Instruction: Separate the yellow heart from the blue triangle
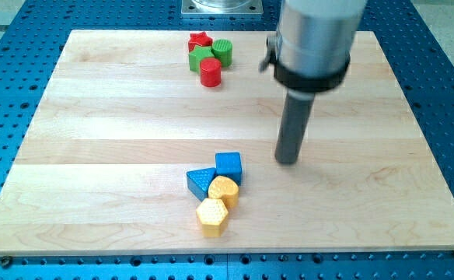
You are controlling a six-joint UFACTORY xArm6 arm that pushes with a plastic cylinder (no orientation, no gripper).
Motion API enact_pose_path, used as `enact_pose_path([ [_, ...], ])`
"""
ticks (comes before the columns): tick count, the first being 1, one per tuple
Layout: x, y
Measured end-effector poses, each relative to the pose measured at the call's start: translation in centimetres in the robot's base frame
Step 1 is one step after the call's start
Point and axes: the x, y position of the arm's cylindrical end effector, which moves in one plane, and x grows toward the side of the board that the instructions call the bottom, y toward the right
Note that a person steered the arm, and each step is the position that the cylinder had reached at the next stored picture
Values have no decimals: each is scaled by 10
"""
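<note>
Pale wooden board (95, 117) on a blue perforated bench, that's the whole stage. I'll place everything off the blue triangle (200, 182), which sits low on the board, a bit toward the view's left of centre.

Touching its right side, slightly toward the view's bottom, is the yellow heart (224, 190). Above that, at the triangle's upper right, is a blue cube-ish block (228, 166), also touching or as good as. Below the heart sits a yellow hexagon (211, 216), pressed against it. So it's a tight clump of four. Far off toward the view's top from the triangle there's a red/green group: red star (200, 40), green block (200, 57), green cylinder (222, 51), red cylinder (210, 72). None of those matter here.

No jaws on this rig, just a rod, so nothing opens or closes and nothing is being held. My tip (288, 161) is to the triangle's right and a little higher, well clear of the clump, touching no block.

How I'd play it: the heart is boxed in by the cube above and the hexagon below, so a sloppy shove drags the neighbours along. Seems best to come at the seam between triangle and heart from the top side and push the heart down and to the right, away from the triangle. The hexagon will probably ride along, which is fine. The risk is clipping the blue cube on the way in.
</note>
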Motion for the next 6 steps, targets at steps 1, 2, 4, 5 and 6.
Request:
enact_pose_path([
  [1,36,-27],
  [2,39,-63],
  [4,39,-120],
  [5,39,-157],
  [6,23,-158],
])
